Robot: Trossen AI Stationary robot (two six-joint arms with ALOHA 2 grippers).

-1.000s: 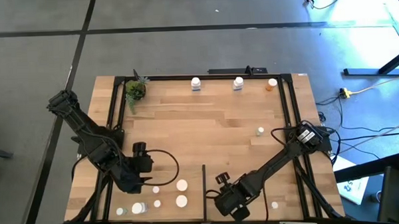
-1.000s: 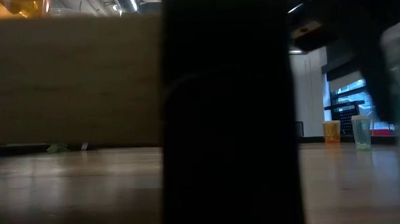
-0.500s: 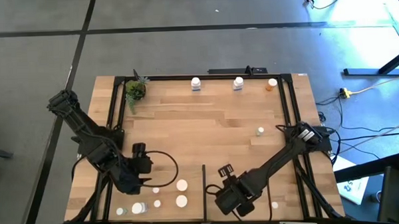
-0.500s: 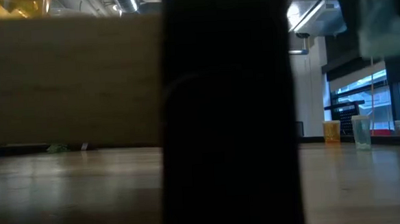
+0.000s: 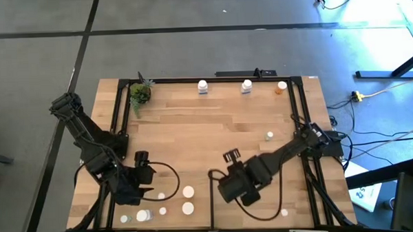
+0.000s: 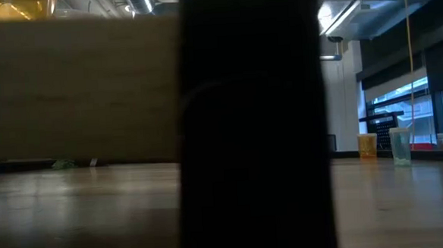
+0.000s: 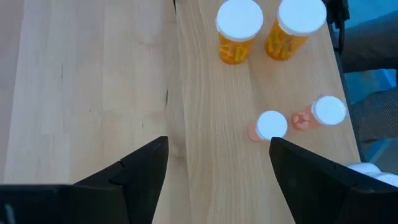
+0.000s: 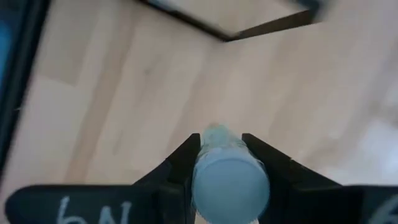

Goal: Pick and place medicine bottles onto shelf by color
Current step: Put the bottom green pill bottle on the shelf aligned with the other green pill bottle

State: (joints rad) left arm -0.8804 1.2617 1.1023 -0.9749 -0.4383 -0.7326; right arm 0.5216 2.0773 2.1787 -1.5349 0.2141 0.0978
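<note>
A: What's the right gripper (image 8: 221, 168) got?

B: A pale bottle (image 8: 229, 180) with a pale cap, pinched between its 2 fingers (image 8: 180, 163), cap end toward the wrist. The jaws stand narrow, closed on its sides, and it sits centred between the pads, not skewed.

A: And where is it over the shelf (image 5: 220, 122)?

B: Near the front, just right of the thin black divider (image 5: 211, 198), lifted clear of the wood as far as I can judge.

A: The left gripper (image 7: 217, 158)?

B: Wide apart, holding nothing. Beyond its fingertips stand 2 orange bottles (image 7: 237, 31) upright, and nearer, just past the right-hand finger, 2 small pinkish bottles (image 7: 268, 126) stand upright too.

A: So how should the right arm finish this step well?

B: I'd say keep the pinch steady, carry the bottle high enough to pass over anything standing, and travel toward the front left where the sorted bottles stand. Bring it down upright beside its own colour, let the base touch, then part the fingers and lift straight up so neither pad drags it over
</note>
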